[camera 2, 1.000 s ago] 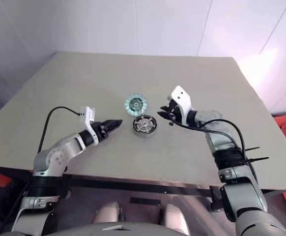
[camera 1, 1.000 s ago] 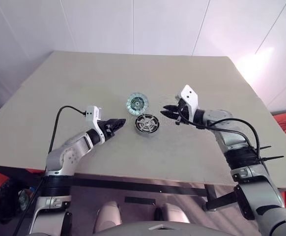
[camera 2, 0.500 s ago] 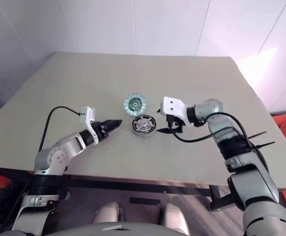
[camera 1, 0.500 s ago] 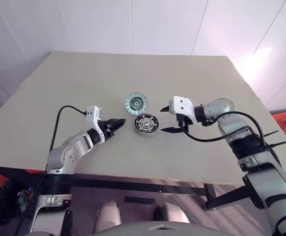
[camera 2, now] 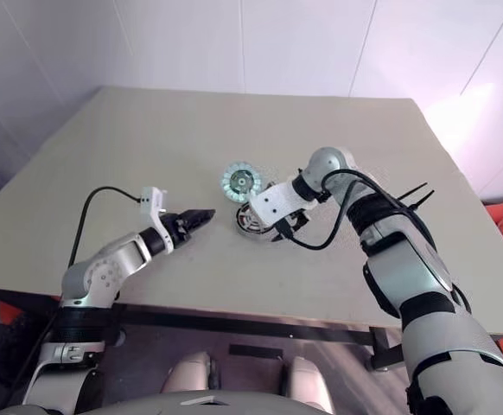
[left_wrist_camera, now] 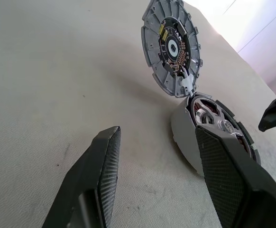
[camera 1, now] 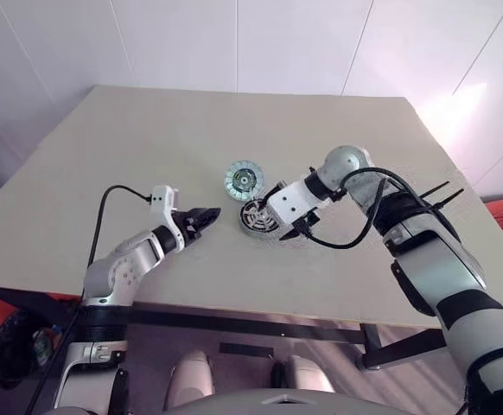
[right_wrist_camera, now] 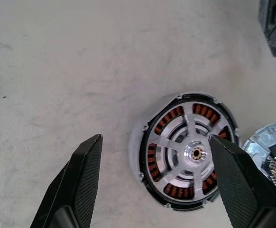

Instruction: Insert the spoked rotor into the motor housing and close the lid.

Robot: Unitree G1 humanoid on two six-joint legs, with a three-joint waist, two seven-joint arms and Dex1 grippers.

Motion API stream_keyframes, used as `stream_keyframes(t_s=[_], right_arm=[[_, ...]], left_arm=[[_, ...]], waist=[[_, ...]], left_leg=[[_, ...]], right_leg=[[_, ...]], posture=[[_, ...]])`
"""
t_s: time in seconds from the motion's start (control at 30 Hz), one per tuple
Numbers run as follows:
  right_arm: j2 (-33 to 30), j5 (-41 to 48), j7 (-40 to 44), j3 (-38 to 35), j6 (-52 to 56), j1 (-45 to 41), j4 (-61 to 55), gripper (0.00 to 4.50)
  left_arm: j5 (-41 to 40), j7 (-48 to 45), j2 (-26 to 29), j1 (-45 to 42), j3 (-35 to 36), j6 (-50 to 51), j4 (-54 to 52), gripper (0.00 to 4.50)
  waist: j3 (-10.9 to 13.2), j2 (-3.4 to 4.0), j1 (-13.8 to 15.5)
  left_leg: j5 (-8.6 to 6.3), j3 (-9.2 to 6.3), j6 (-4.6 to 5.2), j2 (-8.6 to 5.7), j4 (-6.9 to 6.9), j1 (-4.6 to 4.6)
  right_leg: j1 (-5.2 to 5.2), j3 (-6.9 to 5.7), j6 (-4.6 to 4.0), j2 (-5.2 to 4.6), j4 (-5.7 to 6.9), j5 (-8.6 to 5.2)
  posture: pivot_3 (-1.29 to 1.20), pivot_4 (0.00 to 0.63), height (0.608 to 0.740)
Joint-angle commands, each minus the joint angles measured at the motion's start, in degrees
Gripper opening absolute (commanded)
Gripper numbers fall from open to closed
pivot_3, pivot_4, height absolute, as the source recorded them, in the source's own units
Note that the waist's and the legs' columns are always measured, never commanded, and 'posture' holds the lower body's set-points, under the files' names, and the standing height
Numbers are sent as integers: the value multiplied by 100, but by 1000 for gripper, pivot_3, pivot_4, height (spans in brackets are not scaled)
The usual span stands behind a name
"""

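The motor housing (right_wrist_camera: 142,164), a black ring with copper windings, lies on the table with the spoked rotor (right_wrist_camera: 196,153) seated inside it. In the left eye view the housing (camera 1: 253,220) sits mid-table. The lid (camera 1: 244,179), segmented face up, stands tilted just beyond it, close beside. My right gripper (camera 1: 279,214) hangs over the housing's right side, pointing down, open wide and empty; in its wrist view (right_wrist_camera: 156,138) the housing lies near one finger. My left gripper (camera 1: 206,215) rests left of the housing, aimed at it, open with nothing between its fingers (left_wrist_camera: 102,161).
The beige table (camera 1: 364,138) stretches wide around the parts, its front edge near me. Black cables loop from both wrists, the right one (camera 1: 355,233) sagging toward the tabletop beside the housing. White wall panels stand behind the table.
My right arm swung left toward the housing, its wrist rolled, and the gripper spread wide and now points down over the housing. The left arm, housing and lid stayed put.
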Motion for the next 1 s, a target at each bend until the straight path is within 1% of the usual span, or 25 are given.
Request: stream_keyframes(t_s=[0.03, 0.2, 0.43, 0.5, 0.77, 1.0], right_arm=[[21, -77, 103, -12, -324, -313, 158, 4056], [50, -279, -15, 20, -525, -401, 466, 4056], [191, -676, -370, 90, -620, -424, 854, 4056], [189, -903, -633, 146, -662, -485, 971, 4056], [170, -1302, -1016, 220, -854, -612, 1263, 4056], [151, -1154, -768, 126, -1025, -489, 1116, 4056]], left_arm=[[-36, 19, -28, 27, 89, -94, -288, 2671], [-25, 38, -46, 42, 97, -92, -315, 2671], [-11, 40, -54, 24, 77, -100, -302, 2671], [-8, 46, -56, 24, 77, -105, -301, 2671], [-6, 75, -67, 47, 86, -113, -320, 2671], [7, 87, -65, 47, 91, -130, -300, 2671]], waist=[[0, 0, -2], [0, 0, -1], [0, 0, -2], [0, 0, -2], [0, 0, -4], [0, 0, -8]], left_leg=[[1, 0, -7, 1, 0, 4], [4, -1, -34, 10, -1, 15], [6, -1, -31, 9, -1, 14], [6, -1, -31, 9, -1, 14], [5, -1, -32, 9, -1, 15], [13, -1, -32, 9, 0, 17]], right_leg=[[0, 0, 0, 0, 6, 0], [1, 0, -5, 6, 21, 2], [1, 0, -7, 6, 20, 3], [1, -1, -8, 6, 20, 3], [1, 0, -8, 5, 21, 3], [2, 0, -17, 5, 24, 9]], posture=[[0, 0, 740], [0, 0, 740], [0, 0, 740], [0, 0, 740], [0, 0, 740], [0, 0, 740]])
